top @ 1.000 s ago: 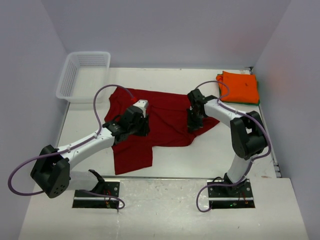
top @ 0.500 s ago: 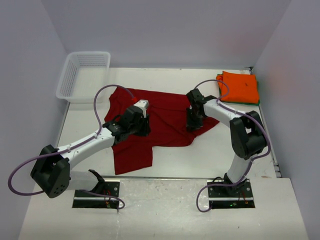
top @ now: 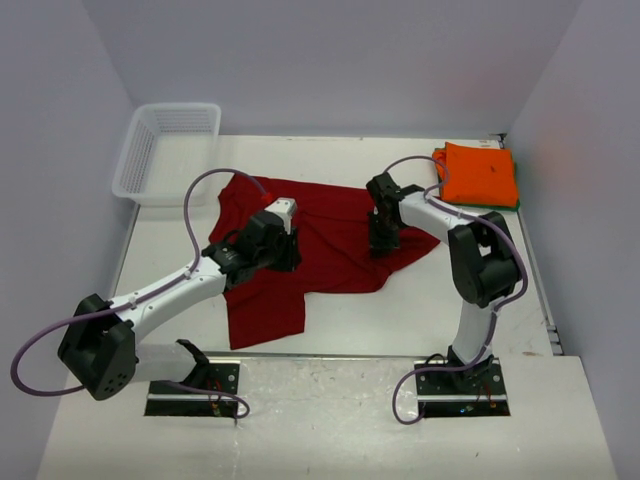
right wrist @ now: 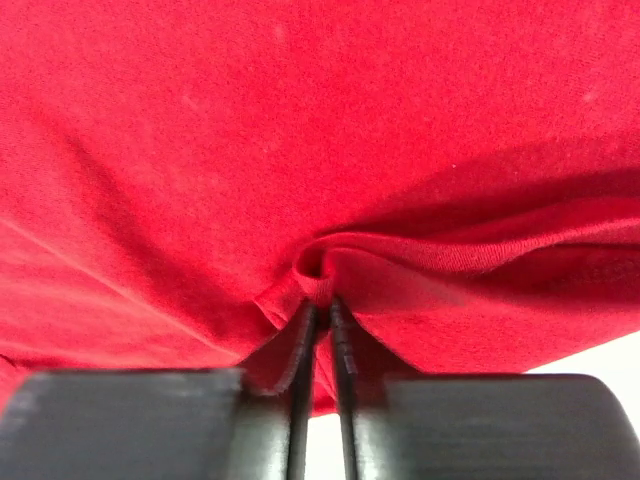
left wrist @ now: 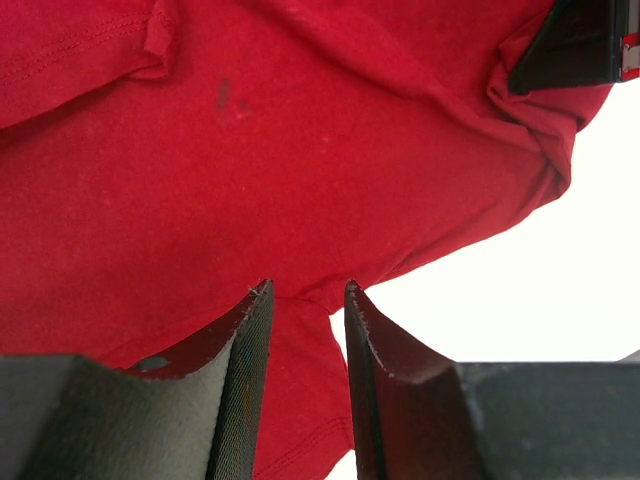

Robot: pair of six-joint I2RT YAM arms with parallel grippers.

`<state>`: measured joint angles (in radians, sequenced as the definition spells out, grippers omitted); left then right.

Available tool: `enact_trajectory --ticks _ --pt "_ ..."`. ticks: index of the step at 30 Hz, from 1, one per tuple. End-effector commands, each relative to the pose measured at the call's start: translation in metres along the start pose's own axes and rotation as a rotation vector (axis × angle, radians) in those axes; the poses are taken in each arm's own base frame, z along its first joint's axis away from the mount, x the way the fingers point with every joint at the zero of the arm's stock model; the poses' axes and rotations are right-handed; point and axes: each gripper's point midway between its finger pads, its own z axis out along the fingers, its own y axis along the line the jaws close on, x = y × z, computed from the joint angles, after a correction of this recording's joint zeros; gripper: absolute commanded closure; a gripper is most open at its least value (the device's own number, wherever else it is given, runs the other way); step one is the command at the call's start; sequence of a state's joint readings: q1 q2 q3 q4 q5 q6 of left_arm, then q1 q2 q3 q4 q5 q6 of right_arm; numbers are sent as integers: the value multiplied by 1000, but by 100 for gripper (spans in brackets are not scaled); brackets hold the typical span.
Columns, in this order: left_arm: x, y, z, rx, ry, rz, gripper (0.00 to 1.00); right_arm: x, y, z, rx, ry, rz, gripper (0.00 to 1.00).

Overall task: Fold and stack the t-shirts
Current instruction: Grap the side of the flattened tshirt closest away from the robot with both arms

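Right wrist: right gripper (right wrist: 322,303) pinches red shirt (right wrist: 300,150); left gripper (left wrist: 307,288) parted; basket (top: 135,165) apart.

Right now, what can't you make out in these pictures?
Green shirt: top view, only an edge shows beneath the orange shirt.
Left gripper: top view, its own wrist hides the fingers; wrist view cannot tell whether they touch the red shirt.
Right gripper: wrist view, the fingers hide how much cloth is pinched.
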<state>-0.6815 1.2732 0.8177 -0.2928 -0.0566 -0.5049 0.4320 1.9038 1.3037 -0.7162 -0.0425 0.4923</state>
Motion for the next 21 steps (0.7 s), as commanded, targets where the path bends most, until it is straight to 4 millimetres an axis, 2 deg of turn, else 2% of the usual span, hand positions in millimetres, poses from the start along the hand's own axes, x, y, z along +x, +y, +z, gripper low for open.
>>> enact_trajectory --ticks 1,3,4,9,14,15,16,17,18,21 --pt "-18 -5 -3 27 -61 7 64 -12 7 -11 1 -37 5 93" --pt "-14 1 1 -3 -48 1 64 -13 6 -23 4 -72 9 98" --pt "-13 3 2 -14 -45 1 64 -13 6 -23 3 -72 8 98" --pt "-1 22 8 -92 -21 -45 64 -14 1 -48 5 -139 15 100" --pt "29 58 7 -182 61 -183 68 -14 5 -64 -37 -170 -3 100" --pt "44 64 5 -197 99 -197 64 -17 8 -70 -50 -192 -8 100" --pt "48 66 2 -208 108 -215 61 -18 9 -72 -57 -199 -10 100" --pt "54 68 -1 -221 124 -225 61 -19 9 -74 -61 -207 -13 100" --pt "68 75 -5 -260 161 -255 61 -22 11 -78 -72 -227 -15 100" --pt "84 84 -18 -306 177 -293 60 -20 20 -76 -126 -222 -26 100"
